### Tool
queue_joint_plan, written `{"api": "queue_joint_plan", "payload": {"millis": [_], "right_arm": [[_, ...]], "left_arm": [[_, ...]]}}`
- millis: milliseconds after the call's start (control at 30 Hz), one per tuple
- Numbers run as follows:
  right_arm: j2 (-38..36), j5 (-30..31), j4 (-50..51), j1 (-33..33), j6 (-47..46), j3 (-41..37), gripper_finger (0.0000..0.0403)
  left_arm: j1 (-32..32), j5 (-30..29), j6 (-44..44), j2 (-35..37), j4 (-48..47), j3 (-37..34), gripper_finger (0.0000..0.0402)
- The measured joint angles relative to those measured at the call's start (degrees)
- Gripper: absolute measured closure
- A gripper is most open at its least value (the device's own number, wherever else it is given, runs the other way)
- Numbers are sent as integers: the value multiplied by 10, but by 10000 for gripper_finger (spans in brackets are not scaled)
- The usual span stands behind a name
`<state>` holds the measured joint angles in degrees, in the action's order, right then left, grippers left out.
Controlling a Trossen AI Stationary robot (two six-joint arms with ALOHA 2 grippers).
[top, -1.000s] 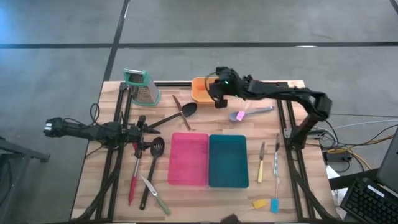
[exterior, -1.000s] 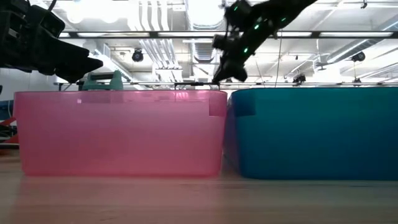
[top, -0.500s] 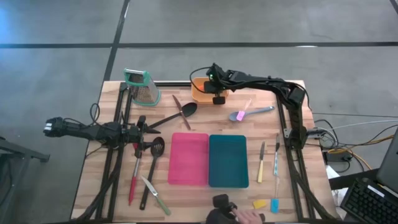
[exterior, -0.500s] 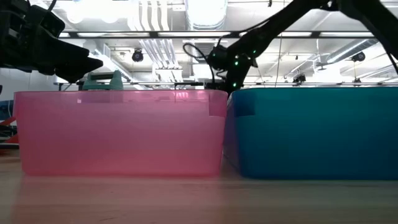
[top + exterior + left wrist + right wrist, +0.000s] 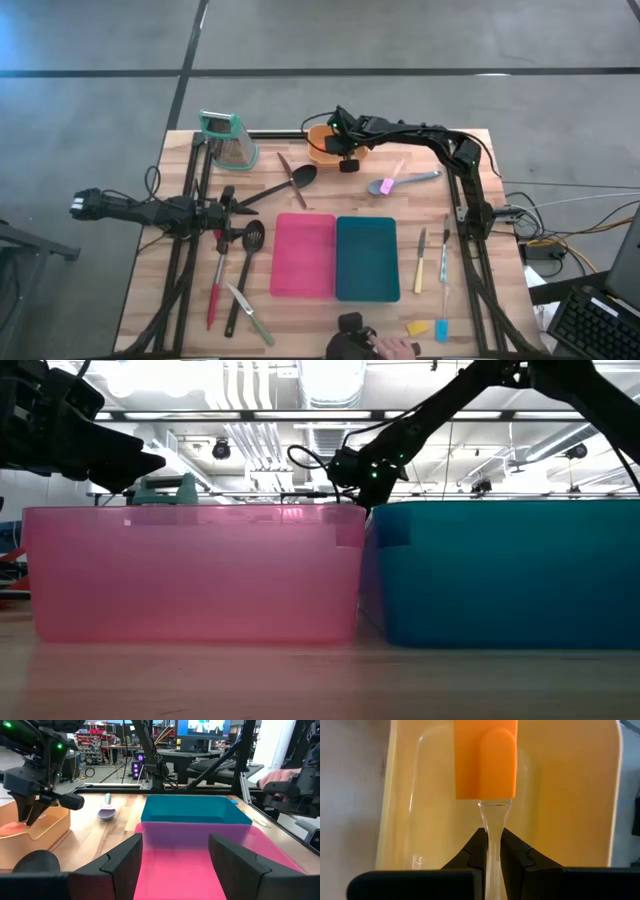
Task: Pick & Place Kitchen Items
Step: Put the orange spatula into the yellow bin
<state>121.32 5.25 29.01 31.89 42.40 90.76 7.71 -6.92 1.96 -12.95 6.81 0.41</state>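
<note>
Jaws of the right gripper (image 5: 491,851) pinched shut on the clear handle of an orange-headed spatula (image 5: 485,760), held over a shallow orange tray (image 5: 322,148) at the far edge of the table (image 5: 300,320). Whether the orange head touches the tray floor cannot be told. Jaws of the left gripper (image 5: 172,854) spread wide and empty, waiting at the table's left side, pointed toward the pink bin (image 5: 304,256) and the teal bin (image 5: 367,258) that stand touching side by side.

Likely handling of the spatula: light and small, with a smooth clear handle that looks slippery, and a head that may flex. Gripped low on the thin neck just behind the head, so little leverage for it to swing. Best kept level and moved gently, since so narrow a pinch could let it twist.

Elsewhere on the table: black spoon (image 5: 288,183) near the middle, lilac spoon (image 5: 400,182) to its right, slotted spatula (image 5: 244,270) and red-handled utensil (image 5: 216,290) on the left, slim knives (image 5: 421,262) right of the teal bin, metal grater (image 5: 228,140) at the far left corner.
</note>
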Motion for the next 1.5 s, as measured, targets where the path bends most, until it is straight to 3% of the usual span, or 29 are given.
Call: {"api": "queue_joint_plan", "payload": {"millis": [333, 600, 800, 1267, 1500], "right_arm": [[6, -6, 28, 2, -47, 7, 381], [16, -7, 105, 0, -91, 91, 384], [56, -8, 187, 1, -105, 147, 384], [163, 9, 266, 0, -95, 243, 383], [162, 9, 266, 1, -95, 243, 306]], "left_arm": [[0, 0, 0, 0, -1, 0, 170], [0, 0, 0, 0, -1, 0, 170], [0, 0, 0, 0, 0, 0, 170], [0, 0, 0, 0, 0, 0, 170], [0, 0, 0, 0, -1, 0, 170]]}}
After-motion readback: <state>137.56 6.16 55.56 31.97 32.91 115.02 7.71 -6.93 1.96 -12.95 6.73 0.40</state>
